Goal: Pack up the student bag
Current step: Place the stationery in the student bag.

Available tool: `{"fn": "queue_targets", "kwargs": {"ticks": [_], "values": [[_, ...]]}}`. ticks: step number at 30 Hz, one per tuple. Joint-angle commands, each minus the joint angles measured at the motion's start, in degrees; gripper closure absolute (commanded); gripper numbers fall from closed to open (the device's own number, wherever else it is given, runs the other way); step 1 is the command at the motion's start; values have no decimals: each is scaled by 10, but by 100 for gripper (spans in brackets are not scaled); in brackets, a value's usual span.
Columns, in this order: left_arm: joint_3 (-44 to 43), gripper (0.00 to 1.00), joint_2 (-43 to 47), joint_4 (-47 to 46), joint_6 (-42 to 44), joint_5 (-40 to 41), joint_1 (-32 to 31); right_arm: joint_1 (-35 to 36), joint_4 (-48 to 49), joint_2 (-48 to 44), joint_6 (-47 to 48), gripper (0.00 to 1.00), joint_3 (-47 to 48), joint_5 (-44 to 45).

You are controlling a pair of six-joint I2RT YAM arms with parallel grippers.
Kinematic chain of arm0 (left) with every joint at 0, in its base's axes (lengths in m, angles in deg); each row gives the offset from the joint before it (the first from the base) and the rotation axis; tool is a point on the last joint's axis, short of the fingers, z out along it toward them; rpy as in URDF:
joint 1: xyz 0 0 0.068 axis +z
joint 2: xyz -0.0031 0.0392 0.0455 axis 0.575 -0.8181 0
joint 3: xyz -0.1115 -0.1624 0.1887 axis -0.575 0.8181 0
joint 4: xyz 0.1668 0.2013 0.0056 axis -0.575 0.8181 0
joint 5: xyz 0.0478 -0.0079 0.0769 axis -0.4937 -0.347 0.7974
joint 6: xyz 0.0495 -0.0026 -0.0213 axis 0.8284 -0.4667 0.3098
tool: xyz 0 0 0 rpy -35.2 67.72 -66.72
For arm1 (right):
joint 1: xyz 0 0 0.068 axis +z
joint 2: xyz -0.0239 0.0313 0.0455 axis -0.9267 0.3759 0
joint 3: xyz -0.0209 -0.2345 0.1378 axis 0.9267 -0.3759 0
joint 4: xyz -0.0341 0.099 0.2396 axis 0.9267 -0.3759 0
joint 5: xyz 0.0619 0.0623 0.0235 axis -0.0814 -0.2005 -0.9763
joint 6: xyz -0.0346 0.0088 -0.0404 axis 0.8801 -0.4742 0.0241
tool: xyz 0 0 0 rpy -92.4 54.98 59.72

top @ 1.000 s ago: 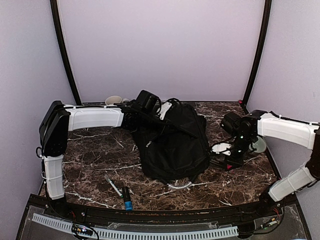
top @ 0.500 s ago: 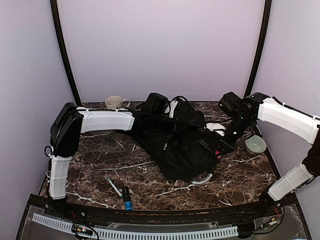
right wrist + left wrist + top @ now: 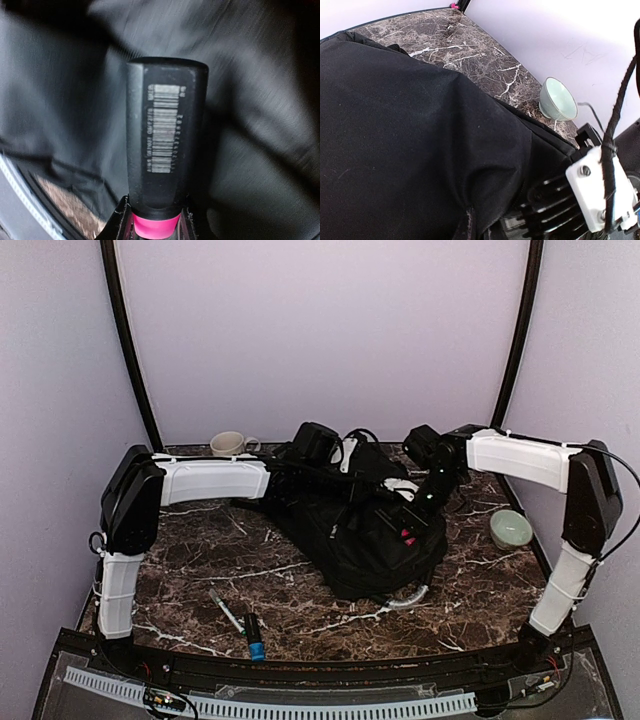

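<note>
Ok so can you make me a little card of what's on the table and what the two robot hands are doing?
bag: big, black, in the middle of the table
left gripper: shut, at the bag's far edge; the grip itself is hidden
right gripper: shut on a marker, at the bag
marker: black, pink band, barcode label
bowl: pale green, right of the bag
mug: far left, upright
grey pen: lying near the front edge
blue-tipped pen: beside the grey pen
</note>
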Motion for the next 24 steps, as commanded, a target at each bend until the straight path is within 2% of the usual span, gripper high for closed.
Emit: {"fn": "queue_targets", "kwargs": {"ticks": [1, 4, 7, 10, 13, 18, 24], "values": [[-36, 100, 28, -21, -10, -21, -9, -3, 69, 20, -50, 81, 37, -30], [-35, 100, 30, -15, -8, -18, -9, -2, 102, 47, -67, 81, 42, -55], [-34, 100, 30, -9, -2, -14, -9, -1, 129, 60, -71, 76, 34, -97], [-32, 100, 31, -2, 10, -13, -9, -3, 147, 43, -65, 64, 15, -113], [-32, 100, 31, 8, 25, -9, -9, -3, 167, 1, -51, 58, -20, -119], [-24, 100, 35, 21, 42, -11, -4, -4, 171, -82, -9, 54, -69, -107], [-17, 100, 40, 29, 54, -50, 9, 14, 179, -173, 123, 57, -153, -81]]}}
